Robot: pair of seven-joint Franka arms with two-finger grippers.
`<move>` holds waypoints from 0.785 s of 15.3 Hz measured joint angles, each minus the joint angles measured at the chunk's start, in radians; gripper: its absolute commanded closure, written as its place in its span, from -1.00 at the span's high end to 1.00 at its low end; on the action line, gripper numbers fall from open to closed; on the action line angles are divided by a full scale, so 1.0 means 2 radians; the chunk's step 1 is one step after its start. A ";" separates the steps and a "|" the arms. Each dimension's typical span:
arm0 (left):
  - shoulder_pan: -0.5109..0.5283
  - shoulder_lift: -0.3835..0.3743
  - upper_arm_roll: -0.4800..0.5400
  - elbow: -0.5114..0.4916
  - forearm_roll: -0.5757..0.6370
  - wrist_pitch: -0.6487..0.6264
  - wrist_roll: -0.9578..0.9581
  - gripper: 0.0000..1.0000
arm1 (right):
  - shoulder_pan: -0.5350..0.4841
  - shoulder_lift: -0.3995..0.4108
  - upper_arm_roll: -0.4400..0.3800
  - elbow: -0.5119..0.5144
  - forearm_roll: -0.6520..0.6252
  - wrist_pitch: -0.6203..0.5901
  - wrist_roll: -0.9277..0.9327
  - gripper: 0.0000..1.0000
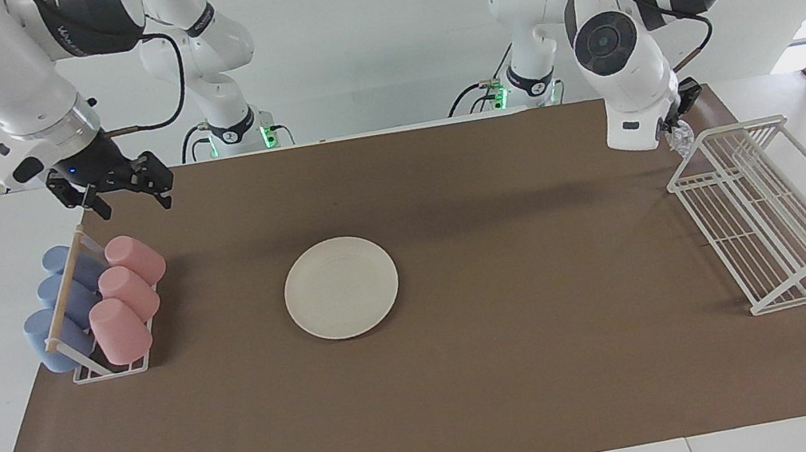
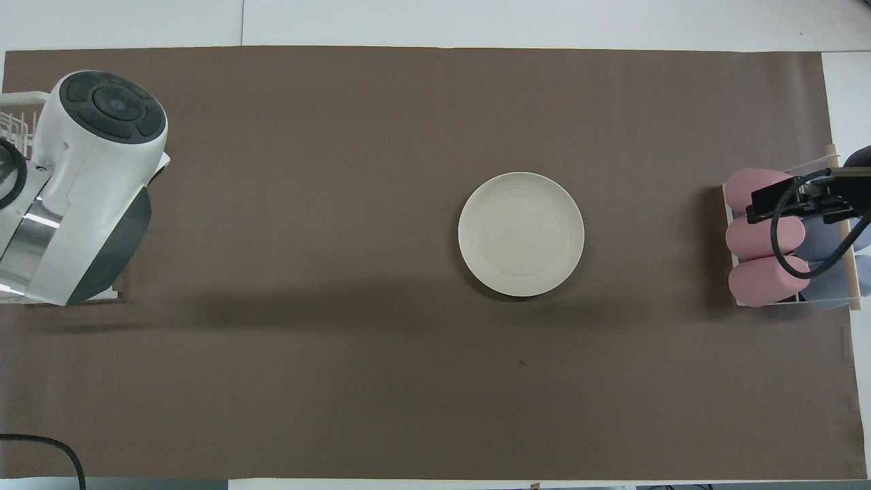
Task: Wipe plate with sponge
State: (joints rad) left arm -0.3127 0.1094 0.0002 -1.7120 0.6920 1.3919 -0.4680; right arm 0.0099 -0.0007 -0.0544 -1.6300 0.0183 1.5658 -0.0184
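In holder (image 1: 110, 368): seemingly six cups (image 1: 118, 329)

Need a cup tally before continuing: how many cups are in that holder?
6: three pink cups in the row facing the plate, three blue cups in the row beside them; more may be hidden.

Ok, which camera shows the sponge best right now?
The facing view: the sponge shows as a silvery wad under the left gripper, which is shut on it, beside the white wire rack. In the overhead view the left arm's body hides it entirely.
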 measured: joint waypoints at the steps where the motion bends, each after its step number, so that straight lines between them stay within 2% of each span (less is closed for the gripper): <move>1: 0.001 0.009 0.001 0.007 0.023 0.000 0.000 -1.00 | 0.000 0.000 -0.002 0.000 0.000 -0.001 -0.001 1.00; 6: 0.013 0.062 0.005 0.037 0.124 0.022 0.000 -1.00 | -0.003 -0.001 -0.006 0.000 0.000 -0.003 -0.001 1.00; 12: 0.037 0.129 0.007 0.039 0.165 0.067 -0.033 -1.00 | -0.004 -0.002 -0.006 0.000 0.000 -0.003 -0.001 1.00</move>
State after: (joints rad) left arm -0.2385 0.3683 0.0139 -1.6343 1.0215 1.5254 -0.5338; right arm 0.0026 -0.0055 -0.0663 -1.6299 0.0184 1.5605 -0.0207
